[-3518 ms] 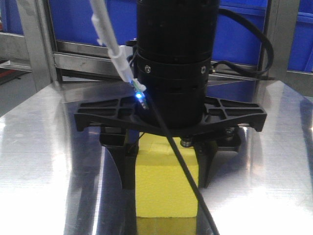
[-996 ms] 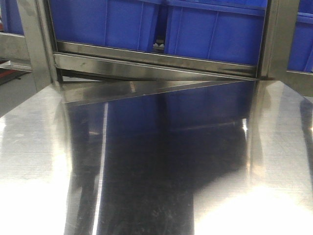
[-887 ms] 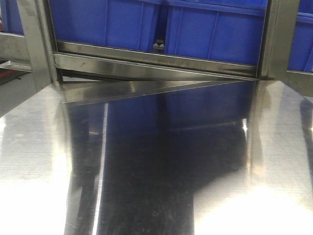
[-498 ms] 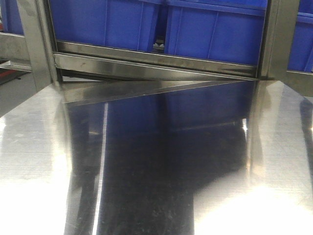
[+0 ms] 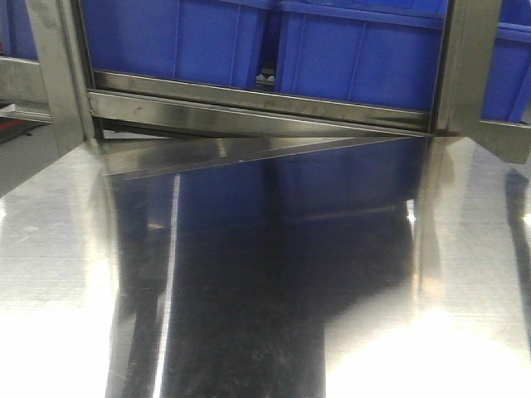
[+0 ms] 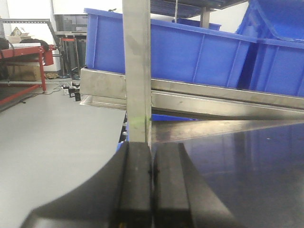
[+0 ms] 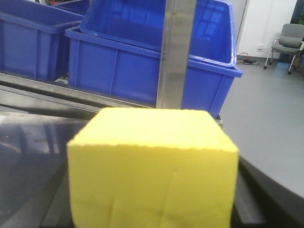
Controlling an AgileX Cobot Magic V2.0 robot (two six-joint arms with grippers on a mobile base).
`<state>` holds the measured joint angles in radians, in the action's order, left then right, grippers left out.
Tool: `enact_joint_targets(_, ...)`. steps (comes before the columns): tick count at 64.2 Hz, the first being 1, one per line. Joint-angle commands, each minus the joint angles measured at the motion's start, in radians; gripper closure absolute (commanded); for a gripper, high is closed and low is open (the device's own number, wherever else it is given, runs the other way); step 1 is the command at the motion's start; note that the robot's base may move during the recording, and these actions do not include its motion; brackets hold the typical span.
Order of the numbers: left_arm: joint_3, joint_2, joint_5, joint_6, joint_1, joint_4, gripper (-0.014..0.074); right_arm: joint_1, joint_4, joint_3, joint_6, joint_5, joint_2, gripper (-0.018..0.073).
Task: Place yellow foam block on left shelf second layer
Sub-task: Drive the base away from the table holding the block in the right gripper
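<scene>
Right arm has the load: the yellow foam block (image 7: 152, 171) fills the lower half of the right wrist view, square-on, top face level. It reads as clamped between the right fingers (image 7: 268, 199); only a dark edge of each shows past the block's sides. It's a cube, so there is no long axis to line up. Dead ahead of it stand a steel upright (image 7: 178, 52) and the blue bins (image 7: 118, 66) on the steel shelf, so the shelving lies straight beyond the block, and any move to a left-hand bay must clear that post. Which level counts as the second, I can't tell.

Left fingers (image 6: 135, 190) are pressed together, holding nothing, pointing at another steel post (image 6: 137, 71).

The front view shows only the gleaming counter (image 5: 265, 274) and the shelf rail (image 5: 249, 104); no block, no arms. Only the right wrist view shows the block.
</scene>
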<state>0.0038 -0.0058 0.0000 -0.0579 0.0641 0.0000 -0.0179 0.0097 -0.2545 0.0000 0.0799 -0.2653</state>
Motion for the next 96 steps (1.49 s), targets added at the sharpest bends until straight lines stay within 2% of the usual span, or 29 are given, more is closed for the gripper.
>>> enact_joint_targets(1,0.027,-0.021,-0.082,-0.003,0.003,-0.006,0.0472,0.005,-0.010,-0.027,-0.014,-0.098,-0.005,0.0042)
enact_joint_targets(96,0.027,-0.021,-0.082,-0.003,0.003,-0.006,0.0472,0.005,-0.010,-0.027,-0.014,-0.098,-0.005,0.0042)
